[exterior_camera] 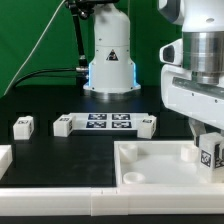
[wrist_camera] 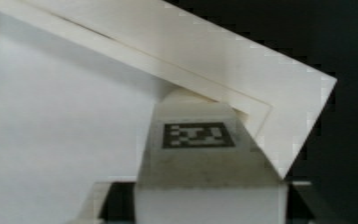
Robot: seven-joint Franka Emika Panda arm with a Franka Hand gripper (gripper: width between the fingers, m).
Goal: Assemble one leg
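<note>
From my remote station: the gripper (exterior_camera: 207,150) stands over the tray-like piece (exterior_camera: 150,166), hemmed by its raised rim. Open black tabletop (exterior_camera: 45,100) lies between the marker board (exterior_camera: 108,123), one loose leg (exterior_camera: 23,125) and the robot base (exterior_camera: 108,60).

Background noted from my remote station. Behind the gripper (exterior_camera: 207,150), toward the exterior view's left, hangs a green backdrop (exterior_camera: 35,30); it continues directly behind the gripper, partly hidden by the white arm. The table (exterior_camera: 40,105) under and around the gripper is matte black and also shows as a dark corner in the wrist view. A black cable (exterior_camera: 40,72) trails across the table well behind the gripper. A white raised border (exterior_camera: 60,195) runs along the near table edge, in front of the gripper. Lighting is even and soft, without harsh shadows.
</note>
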